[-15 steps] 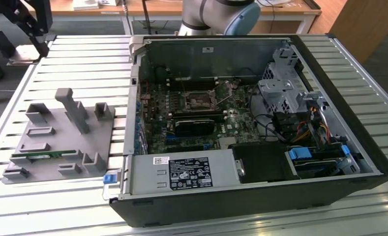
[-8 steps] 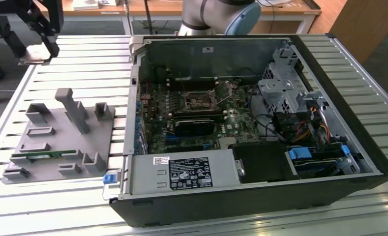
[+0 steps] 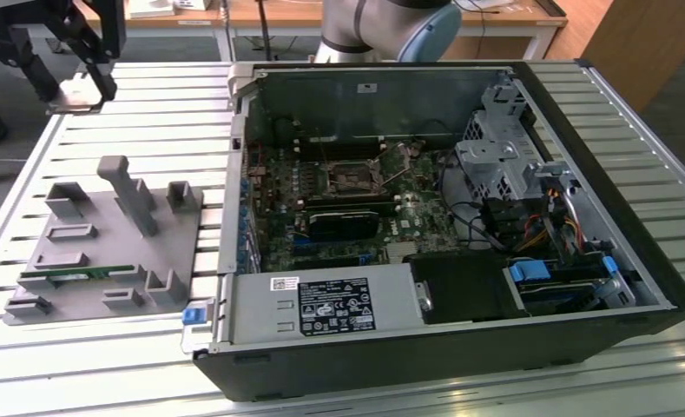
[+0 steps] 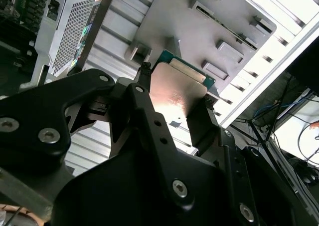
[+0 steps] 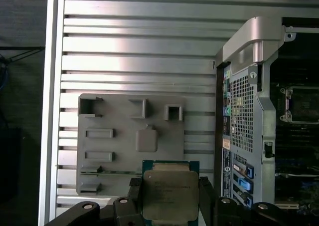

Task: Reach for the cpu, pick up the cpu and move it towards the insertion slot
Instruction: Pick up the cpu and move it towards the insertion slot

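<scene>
We can read no text anywhere. On the power supply [image 3: 319,304] at the near edge of the computer case [image 3: 620,130] in the exterior view, we see a black label [image 3: 332,307] covered in white print and symbols too small to make out. A white sticker [image 3: 284,282] with dark marks sits just beside that label's upper corner. In the first wrist view, we see faint lines of print on the metal top of the cpu [image 5: 170,195], none legible.

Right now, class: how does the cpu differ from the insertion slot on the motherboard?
The cpu is a solid chip with a shiny metal top; the insertion slot is a silvery frame around a dark centre. The cpu sits between the gripper's fingers, above the grey tray; the slot sits inside the open computer case. Both are square.
</scene>
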